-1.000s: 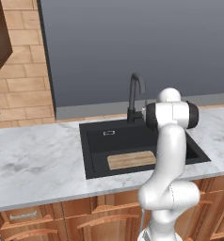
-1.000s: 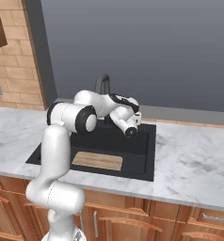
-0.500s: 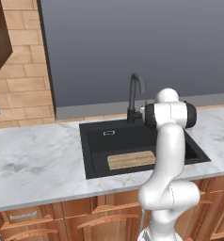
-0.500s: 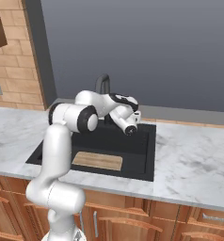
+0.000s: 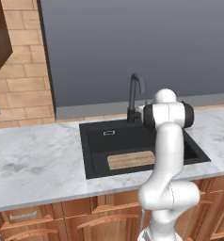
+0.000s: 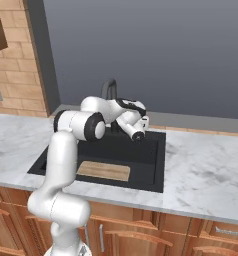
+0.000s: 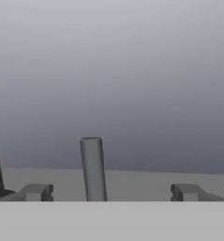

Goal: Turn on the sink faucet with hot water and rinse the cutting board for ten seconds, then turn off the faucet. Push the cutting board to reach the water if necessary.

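From the left base view, only the arm had shifted slightly over the last second: the cutting board [image 5: 132, 159] lay flat in the sink [image 5: 100, 155], dry, and no water ran from the sink faucet [image 5: 135, 94].

The right base view showed the tool [image 6: 139, 134] in nearly the same spot, held beside the faucet base over the black sink.

In the hand view its fingertips [image 7: 38, 192] stood wide apart, empty, a grey lever [image 7: 93, 168] between them; the turn-on step looked imminent. No writing was legible.

Black sink [image 5: 97, 155]; dark grey faucet [image 5: 134, 94]; light tan board [image 5: 130, 160]; white, grey-veined marble counter [image 5: 38, 164]; tan brick wall [image 5: 24, 70]; reddish-brown wood cabinets [image 6: 141, 235]; grey backsplash [image 6: 151, 50].
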